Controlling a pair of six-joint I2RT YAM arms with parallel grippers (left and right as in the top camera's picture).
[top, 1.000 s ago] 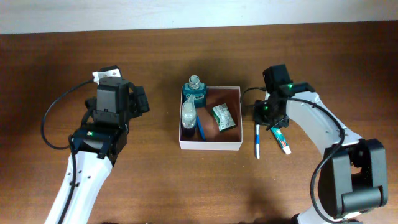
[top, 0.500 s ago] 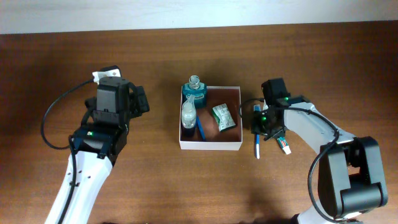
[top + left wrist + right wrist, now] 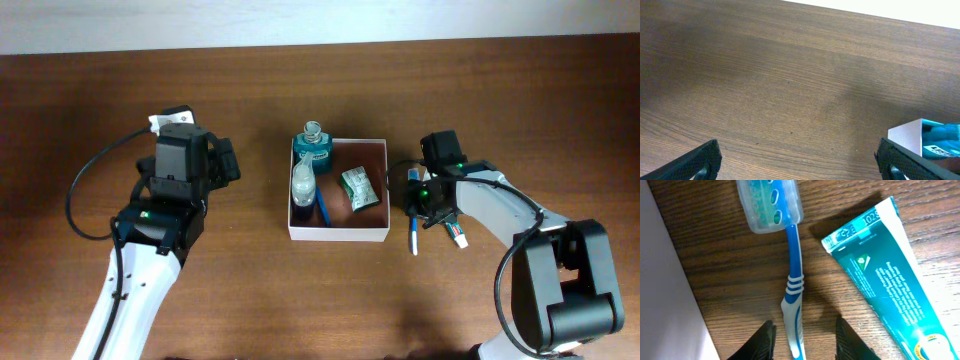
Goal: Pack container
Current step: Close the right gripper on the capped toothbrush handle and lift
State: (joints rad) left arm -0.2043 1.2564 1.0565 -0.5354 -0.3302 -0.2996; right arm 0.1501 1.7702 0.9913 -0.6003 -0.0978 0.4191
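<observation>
Because the toothbrush (image 3: 791,265) lies on the table (image 3: 730,275) just beside the container (image 3: 338,234), the right gripper (image 3: 804,341) hangs low with its jaws spread astride the handle, apparently to grasp it; the toothpaste tube (image 3: 890,280) lies alongside

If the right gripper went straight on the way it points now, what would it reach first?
Most likely the blue toothbrush, whose handle lies on the table between the open fingers of the right gripper. The toothpaste tube lies beside it, outside that line. Depth is unclear.
</observation>
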